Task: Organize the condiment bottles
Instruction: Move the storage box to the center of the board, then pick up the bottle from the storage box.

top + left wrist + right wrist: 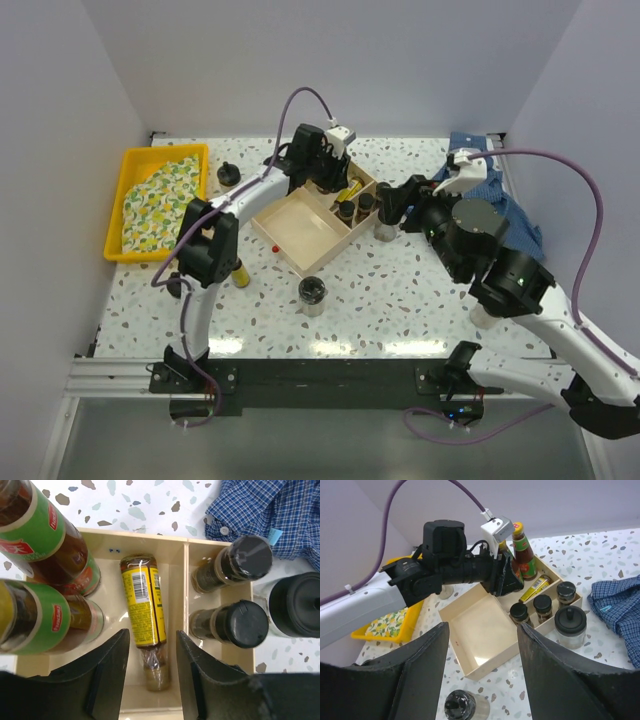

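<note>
My left gripper [152,680] hangs over the wooden divided box [300,232], its jaws a narrow gap apart and holding nothing. Below the gap a yellow-labelled bottle [142,605] lies flat in the middle compartment. Two sauce bottles with green labels [45,535] stand to its left. Three dark-capped bottles [235,562] stand in the compartment to its right. A clear black-lidded jar [569,625] stands on the table against the box. My right gripper [482,670] is open and empty, above the table by the box's right side, with another black-lidded jar [465,706] in front of the box.
A yellow tray [130,160] with a lemon-print cloth sits at the far left. A blue plaid cloth [505,205] lies at the far right. A small yellow bottle [240,272] stands by the left arm, and a black-capped item [228,175] stands near the tray.
</note>
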Controlling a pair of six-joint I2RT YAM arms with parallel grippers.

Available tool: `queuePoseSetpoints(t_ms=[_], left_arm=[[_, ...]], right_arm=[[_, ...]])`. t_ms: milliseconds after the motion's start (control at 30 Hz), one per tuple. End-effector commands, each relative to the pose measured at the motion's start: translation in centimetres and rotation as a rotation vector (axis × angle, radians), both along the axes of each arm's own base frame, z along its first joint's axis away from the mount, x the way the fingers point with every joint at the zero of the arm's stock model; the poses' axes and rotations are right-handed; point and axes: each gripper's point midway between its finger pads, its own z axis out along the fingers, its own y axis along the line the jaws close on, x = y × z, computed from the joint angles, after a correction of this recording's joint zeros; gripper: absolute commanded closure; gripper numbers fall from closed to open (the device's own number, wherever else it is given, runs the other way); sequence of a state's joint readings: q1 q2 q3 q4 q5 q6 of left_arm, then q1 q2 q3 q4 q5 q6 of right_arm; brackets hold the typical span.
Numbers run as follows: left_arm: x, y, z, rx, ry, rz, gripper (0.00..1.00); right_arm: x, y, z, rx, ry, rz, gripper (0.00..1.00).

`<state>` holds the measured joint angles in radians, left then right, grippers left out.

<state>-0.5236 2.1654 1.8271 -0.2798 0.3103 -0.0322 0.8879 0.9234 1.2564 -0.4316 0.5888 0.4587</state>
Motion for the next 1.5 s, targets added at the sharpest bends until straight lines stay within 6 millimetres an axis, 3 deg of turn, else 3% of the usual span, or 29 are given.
queuePoseSetpoints(t_ms=[0,667,1067,1333,1467], left_arm=[[2.5,-0.7,2.2,-0.023,-0.083,0.016,0.53],[4.3,-1.4,-3.9,0.028,-0.029,0.031,0.53],[3.1,-2.3,-6.9,0.015,0.023,-0.028,0.47],[3.6,-0.9,-10.0,0.091,0.051,0.044,0.46],[4.2,0.1,-10.0,0.132,0.03,0.092,0.46]], right_arm=[[0.0,-0.7,1.9,0.012,-0.07,-0.012,0.39],[-1.1,-2.6,3.9,0.046,-0.143,-0.027,0.41],[-1.1,-2.5,4.0,0.051,-0.145,-0.024,0.41],[-1.4,-3.0,4.5,0.071,-0.163,-0.03,0.41],[-1.4,-3.0,4.4,0.07,-0.162,-0.027,0.41]])
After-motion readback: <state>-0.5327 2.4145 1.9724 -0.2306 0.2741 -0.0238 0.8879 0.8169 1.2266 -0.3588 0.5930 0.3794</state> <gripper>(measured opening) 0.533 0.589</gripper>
